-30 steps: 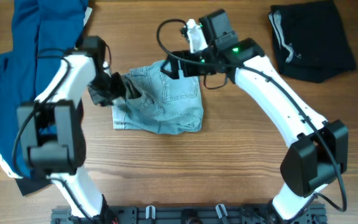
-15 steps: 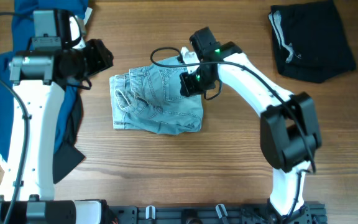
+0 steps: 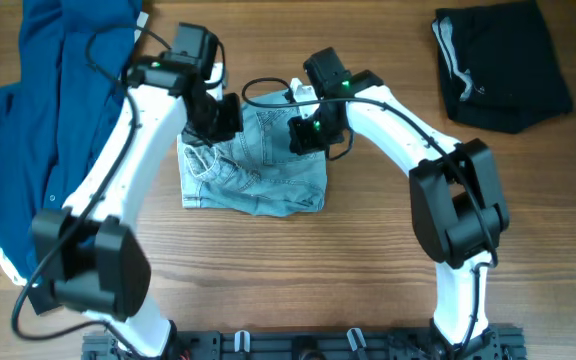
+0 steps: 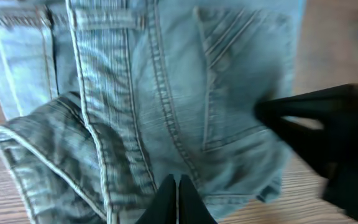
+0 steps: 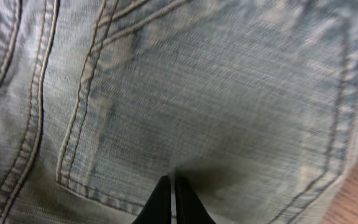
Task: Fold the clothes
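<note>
The pale-blue denim shorts (image 3: 258, 170) lie folded in the middle of the table, back pockets up. My left gripper (image 3: 226, 120) hangs over their upper left part, jaws shut with nothing between them; in the left wrist view its tips (image 4: 177, 186) point at the seam beside a pocket (image 4: 241, 81). My right gripper (image 3: 301, 135) is at the shorts' upper right, also shut; its tips (image 5: 171, 186) sit right at the denim (image 5: 216, 93), with no cloth visibly caught. The dark-blue shirt (image 3: 38, 110) lies far left. The black shorts (image 3: 503, 65) lie folded at the back right.
The right arm shows as a dark blurred shape (image 4: 331, 137) at the right of the left wrist view, close beside the left gripper. Bare wooden table (image 3: 298, 270) runs in front of the denim shorts. The arms' base rail (image 3: 298, 345) lines the front edge.
My left arm has risen from the left edge of the denim shorts and moved slightly right, and its jaws have closed. My right gripper shut a second ago and has since stayed over the shorts' right side.
</note>
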Action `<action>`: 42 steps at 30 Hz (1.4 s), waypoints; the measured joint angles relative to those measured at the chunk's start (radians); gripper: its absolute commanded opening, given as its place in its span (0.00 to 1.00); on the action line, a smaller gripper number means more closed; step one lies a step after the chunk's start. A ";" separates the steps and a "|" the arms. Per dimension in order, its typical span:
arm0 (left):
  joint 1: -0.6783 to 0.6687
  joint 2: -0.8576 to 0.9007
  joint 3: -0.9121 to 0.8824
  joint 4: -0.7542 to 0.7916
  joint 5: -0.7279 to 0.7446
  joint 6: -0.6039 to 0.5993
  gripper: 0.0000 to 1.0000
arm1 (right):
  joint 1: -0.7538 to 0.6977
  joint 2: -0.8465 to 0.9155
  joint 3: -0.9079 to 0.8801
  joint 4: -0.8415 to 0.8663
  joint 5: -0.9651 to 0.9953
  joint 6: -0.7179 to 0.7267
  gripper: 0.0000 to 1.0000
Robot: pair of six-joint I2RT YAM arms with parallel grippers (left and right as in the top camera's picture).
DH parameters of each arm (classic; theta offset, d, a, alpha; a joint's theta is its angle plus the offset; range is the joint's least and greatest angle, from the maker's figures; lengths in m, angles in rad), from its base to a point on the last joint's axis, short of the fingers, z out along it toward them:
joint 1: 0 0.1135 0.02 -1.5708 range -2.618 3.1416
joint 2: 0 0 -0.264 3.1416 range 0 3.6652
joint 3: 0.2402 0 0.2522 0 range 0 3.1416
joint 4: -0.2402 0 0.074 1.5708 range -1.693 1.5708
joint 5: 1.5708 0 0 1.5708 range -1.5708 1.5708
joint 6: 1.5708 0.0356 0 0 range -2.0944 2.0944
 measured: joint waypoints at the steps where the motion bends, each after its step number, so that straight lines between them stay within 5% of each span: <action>1: 0.000 0.015 0.000 -0.004 0.000 0.000 0.04 | -0.011 0.000 0.000 0.004 -0.010 0.000 0.04; 4: 0.000 0.039 -0.006 -0.006 0.000 0.000 0.04 | -0.060 0.000 0.000 0.014 -0.048 0.002 0.05; 10: 0.000 0.049 -0.112 0.010 -0.050 -0.018 0.04 | -0.186 0.000 0.000 0.026 -0.185 0.005 0.42; 15: 0.000 0.054 -0.280 0.113 -0.094 -0.048 0.04 | -0.222 0.000 0.000 0.014 -0.276 -0.001 0.58; 27: 0.000 0.022 -0.483 0.437 -0.106 -0.128 0.04 | -0.203 0.000 0.001 -0.076 -0.308 -0.058 0.60; 34: 0.011 0.020 -0.456 0.391 -0.105 -0.151 0.04 | -0.203 0.000 0.001 -0.099 -0.308 -0.075 0.61; 37: 0.017 0.002 -0.410 0.326 -0.107 -0.145 0.05 | -0.203 -0.007 0.001 -0.115 -0.308 -0.081 0.70; 42: 0.040 -0.117 -0.331 0.311 -0.107 -0.137 0.21 | -0.182 -0.059 0.001 -0.125 -0.296 -0.113 0.79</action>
